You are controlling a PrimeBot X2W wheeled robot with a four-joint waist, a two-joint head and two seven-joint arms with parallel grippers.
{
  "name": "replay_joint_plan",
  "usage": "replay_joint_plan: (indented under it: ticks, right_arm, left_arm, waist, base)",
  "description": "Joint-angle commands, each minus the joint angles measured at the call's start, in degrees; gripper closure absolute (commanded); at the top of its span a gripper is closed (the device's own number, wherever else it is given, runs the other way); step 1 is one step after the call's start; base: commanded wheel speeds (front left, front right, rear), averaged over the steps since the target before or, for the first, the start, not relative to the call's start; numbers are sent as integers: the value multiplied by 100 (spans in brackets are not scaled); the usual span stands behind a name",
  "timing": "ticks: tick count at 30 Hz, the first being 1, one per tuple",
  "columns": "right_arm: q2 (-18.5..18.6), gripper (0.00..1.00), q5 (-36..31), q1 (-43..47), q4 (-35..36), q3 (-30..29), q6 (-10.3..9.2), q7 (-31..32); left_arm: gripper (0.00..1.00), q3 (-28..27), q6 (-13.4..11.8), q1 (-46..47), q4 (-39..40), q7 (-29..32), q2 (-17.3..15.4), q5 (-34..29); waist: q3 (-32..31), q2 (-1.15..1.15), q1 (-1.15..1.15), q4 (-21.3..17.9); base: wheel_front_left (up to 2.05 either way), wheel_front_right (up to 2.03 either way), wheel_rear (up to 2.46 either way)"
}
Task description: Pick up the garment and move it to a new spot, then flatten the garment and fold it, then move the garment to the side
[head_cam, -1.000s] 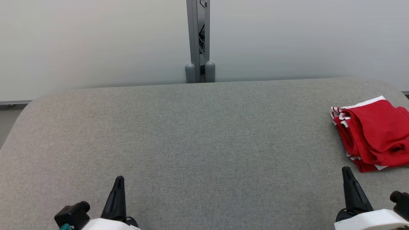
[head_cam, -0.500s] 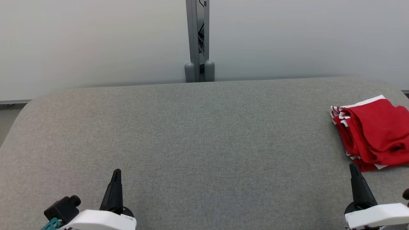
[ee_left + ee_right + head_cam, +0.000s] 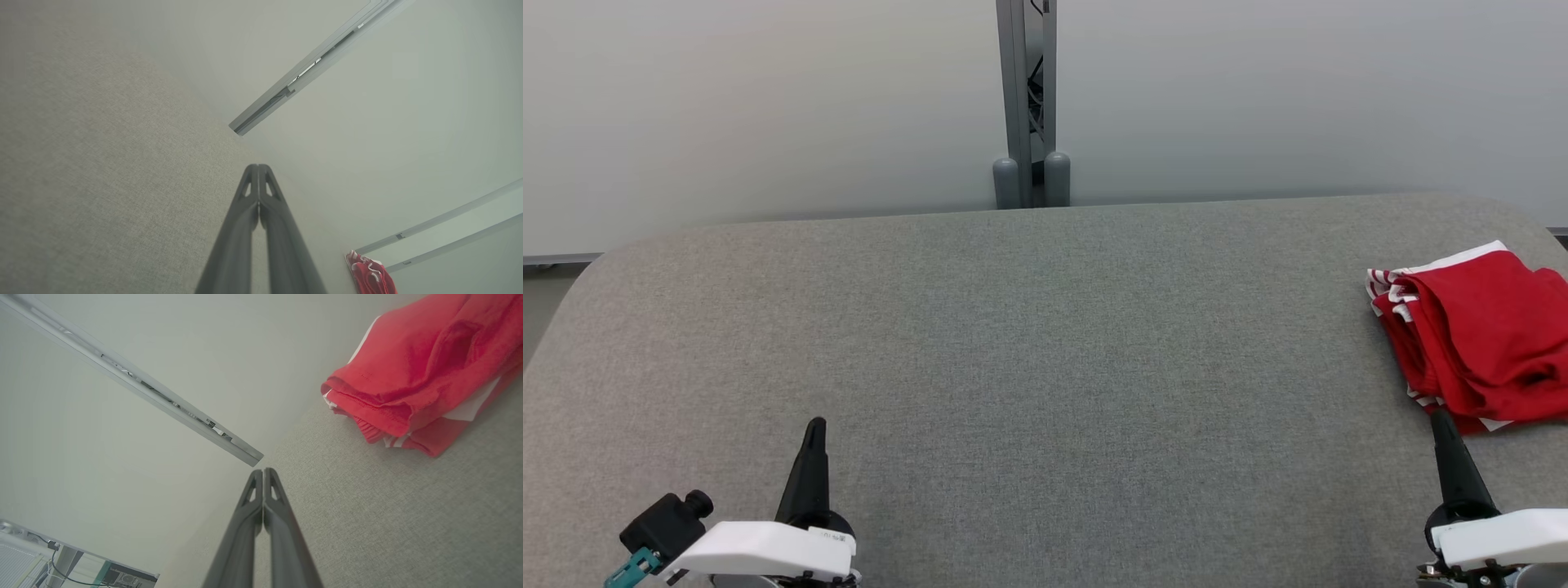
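Head view is showing the red garment [image 3: 1474, 327] lying as a loosely folded, layered bundle at the right edge of the grey table [image 3: 1045, 343], with white trim peeking from its hems. The left gripper [image 3: 814, 429] and right gripper [image 3: 1439, 420] are hovering over the near edge, both pinched shut and carrying nothing, the right tip near the bundle. This is fitting either a bundle awaiting pick-up or one already folded and set aside, so I am judging only that nearby motion should be avoiding the soft, easily snagged knit layers. The table's covering is looking coarse, woven and matte, with rounded corners.
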State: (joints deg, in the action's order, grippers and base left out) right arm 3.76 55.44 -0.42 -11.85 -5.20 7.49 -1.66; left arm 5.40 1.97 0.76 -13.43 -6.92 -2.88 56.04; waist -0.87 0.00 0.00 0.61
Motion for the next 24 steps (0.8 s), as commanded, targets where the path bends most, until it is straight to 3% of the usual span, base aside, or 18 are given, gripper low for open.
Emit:
replay_joint_plan:
  ticks: [1,24]
  right_arm:
    - [60,100,218,-133,40,-61,1,70]
    - [67,100,1551,-293,-57,-337,1,524]
  left_arm:
    - [100,-46,55,199,39,44,-42,199]
    - [100,-159,250,433,-76,301,-38,1521]
  waist:
    - [3,0,0,-1]
    - [37,0,0,-20]
  base:
    - [0,0,0]
    - [0,0,0]
